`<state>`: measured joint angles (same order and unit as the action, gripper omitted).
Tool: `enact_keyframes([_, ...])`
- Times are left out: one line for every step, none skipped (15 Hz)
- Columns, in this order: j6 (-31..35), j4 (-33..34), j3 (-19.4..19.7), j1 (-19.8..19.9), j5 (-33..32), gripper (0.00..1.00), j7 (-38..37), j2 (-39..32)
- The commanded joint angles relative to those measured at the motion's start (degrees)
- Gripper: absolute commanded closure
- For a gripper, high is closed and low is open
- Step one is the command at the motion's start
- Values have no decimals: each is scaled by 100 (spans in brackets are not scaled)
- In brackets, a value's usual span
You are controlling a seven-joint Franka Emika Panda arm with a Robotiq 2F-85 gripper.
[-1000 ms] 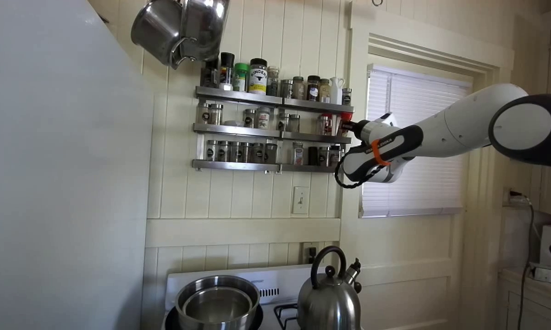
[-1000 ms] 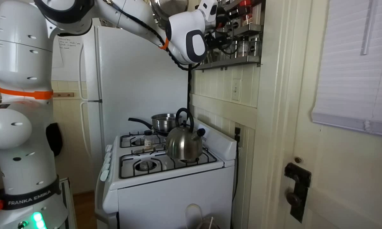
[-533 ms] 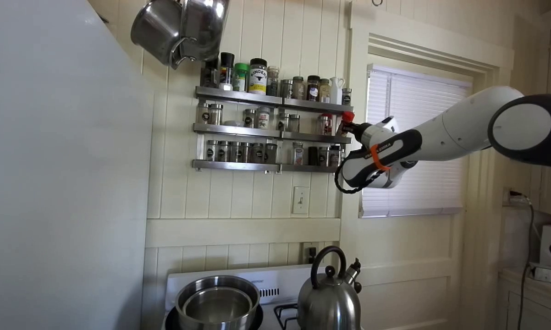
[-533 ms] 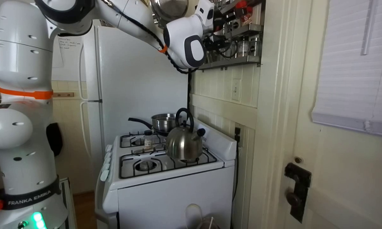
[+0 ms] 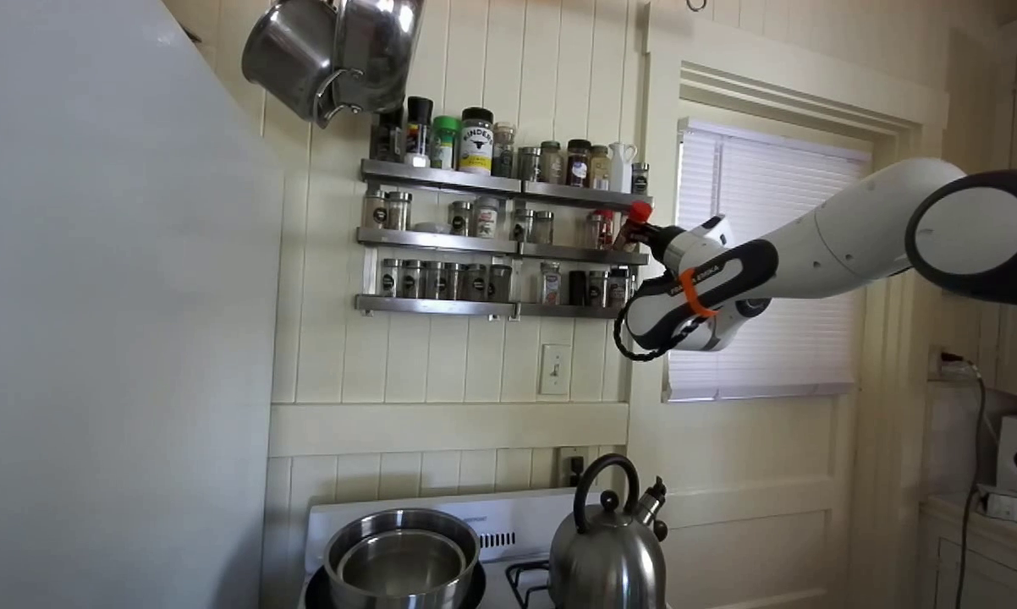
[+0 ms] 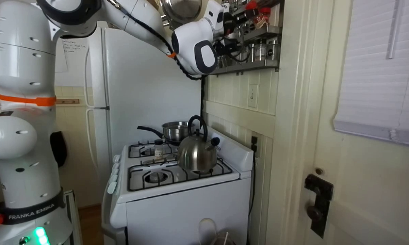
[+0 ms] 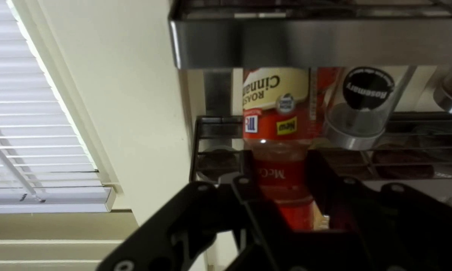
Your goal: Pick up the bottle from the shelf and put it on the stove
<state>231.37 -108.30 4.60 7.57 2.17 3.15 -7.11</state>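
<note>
The bottle (image 7: 276,101) is a red-capped cinnamon jar with a red and cream label, upside down in the wrist view. My gripper (image 7: 280,160) has its fingers on both sides of its neck, shut on it. The bottle leans at the right end of the middle tier of the shelf (image 5: 585,252); the front rail (image 7: 305,43) hides its base in the wrist view. Its red cap shows in both exterior views (image 5: 640,211) (image 6: 251,4). The white stove (image 6: 187,204) stands below, with black grates.
A Rosemary jar (image 7: 361,101) and another red-capped jar (image 6: 265,11) stand close beside the bottle. The upper tier (image 5: 585,194) holds jars above. On the stove are a kettle (image 6: 197,154), a pot (image 6: 175,130) and a small dark-capped jar (image 6: 158,151). Pots hang overhead (image 5: 293,55).
My gripper has moved back from the wall with the bottle in it. The bottle has gone from nearly upright to tilted, uncovering the red-capped jar beside it in exterior view 2.
</note>
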Motion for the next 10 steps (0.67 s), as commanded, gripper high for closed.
enact_keyframes([-17,-105,4,-208,42,87,468,382])
enact_keyframes([-81,-87,-7,-245,26,87,602,469])
enact_keyframes([-121,-84,-23,-286,36,87,799,560])
enact_keyframes([-282,-118,-60,-332,93,87,891,704])
enact_keyframes([-530,-169,-101,-377,171,87,892,873])
enact_keyframes([-987,-286,-170,-423,266,87,535,1111])
enact_keyframes([-1348,-293,-213,-456,298,87,419,1257])
enact_keyframes([-1637,-242,-271,-506,236,87,128,1382])
enact_keyframes([-1848,-191,-325,-567,198,87,-94,1463])
enact_keyframes([-1976,-191,-389,-652,131,87,-340,1563])
